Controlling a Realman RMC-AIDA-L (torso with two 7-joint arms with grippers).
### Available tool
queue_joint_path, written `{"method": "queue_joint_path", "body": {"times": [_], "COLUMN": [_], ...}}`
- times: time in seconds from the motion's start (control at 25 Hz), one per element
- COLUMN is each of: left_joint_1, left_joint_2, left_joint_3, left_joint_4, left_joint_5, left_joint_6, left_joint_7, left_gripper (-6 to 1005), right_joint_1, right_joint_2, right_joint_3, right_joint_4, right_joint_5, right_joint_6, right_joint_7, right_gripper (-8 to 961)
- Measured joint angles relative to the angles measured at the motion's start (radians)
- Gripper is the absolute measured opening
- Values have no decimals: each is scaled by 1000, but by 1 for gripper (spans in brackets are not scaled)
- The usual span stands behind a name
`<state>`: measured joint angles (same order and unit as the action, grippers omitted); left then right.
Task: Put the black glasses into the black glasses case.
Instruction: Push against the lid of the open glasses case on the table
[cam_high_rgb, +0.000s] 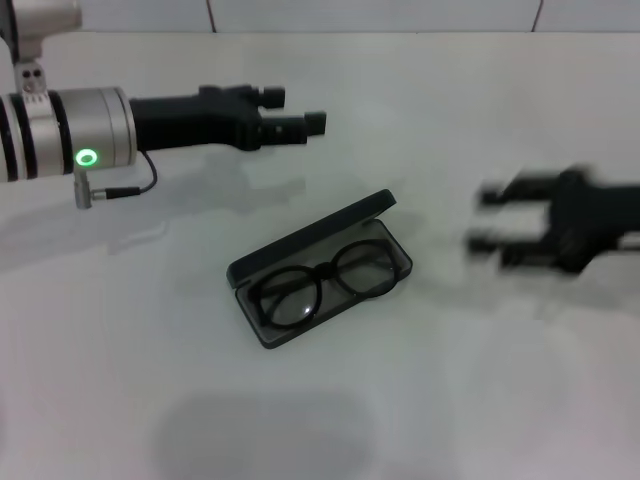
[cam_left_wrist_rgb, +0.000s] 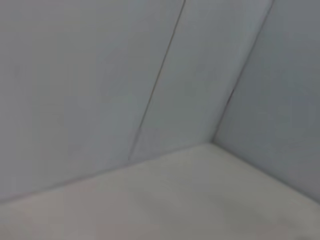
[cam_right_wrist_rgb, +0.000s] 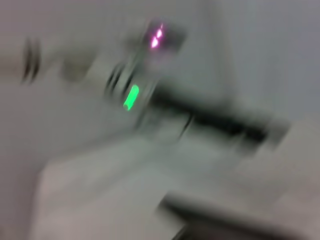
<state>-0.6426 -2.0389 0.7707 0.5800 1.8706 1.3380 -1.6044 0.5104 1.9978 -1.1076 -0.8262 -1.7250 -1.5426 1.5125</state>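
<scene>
Nearest on the white table (cam_high_rgb: 120, 400), the black glasses (cam_high_rgb: 322, 283) lie inside the open black glasses case (cam_high_rgb: 318, 268), lid raised behind. Off to its right, apart, the right gripper (cam_high_rgb: 482, 220) hangs blurred, fingers spread, empty. Farther back, the left gripper (cam_high_rgb: 300, 112) hovers; its fingers are open.

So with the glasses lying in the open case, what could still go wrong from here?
1. The black-framed round-lens glasses lie in the matte-black rectangular hard case with the lid up; if a temple arm or the frame sits proud, closing could pinch it.
2. The right end effector is blurred beside the case; a swing toward the case could knock it.
3. The left end effector hovers behind the case and might nudge the raised lid if it descends.
</scene>
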Motion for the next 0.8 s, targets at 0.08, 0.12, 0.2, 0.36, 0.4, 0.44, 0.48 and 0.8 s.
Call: {"method": "queue_joint_path", "body": {"times": [0.08, 0.12, 0.2, 0.36, 0.4, 0.44, 0.48, 0.8], "left_joint_1": [0, 0, -2, -5, -6, -7, -7, -1], "left_joint_2": [0, 0, 0, 0, -1, -3, -6, -12], "left_joint_3": [-3, -3, -2, 1, 2, 2, 2, 2], "left_joint_4": [0, 0, 0, 0, 0, 0, 0, 0], "left_joint_5": [-31, -40, -51, -54, -54, -54, -55, -55], "left_joint_6": [-1, -1, -2, -3, -3, -3, -3, -2], "left_joint_7": [17, 23, 31, 42, 43, 45, 49, 66], "left_gripper": [889, 889, 888, 887, 887, 887, 887, 887], "right_joint_1": [78, 117, 178, 238, 243, 244, 244, 224], "right_joint_2": [-3, 0, 12, 27, 28, 28, 28, 29], "right_joint_3": [-52, -68, -75, -148, -172, -188, -205, -340], "right_joint_4": [23, 44, 74, 100, 102, 103, 103, 104], "right_joint_5": [-104, -162, -249, -313, -313, -313, -308, -221], "right_joint_6": [-18, -29, -42, -18, -1, 17, 42, 208], "right_joint_7": [79, 110, 145, 195, 204, 209, 211, 191], "right_gripper": [533, 542, 561, 597, 606, 606, 607, 604]}}
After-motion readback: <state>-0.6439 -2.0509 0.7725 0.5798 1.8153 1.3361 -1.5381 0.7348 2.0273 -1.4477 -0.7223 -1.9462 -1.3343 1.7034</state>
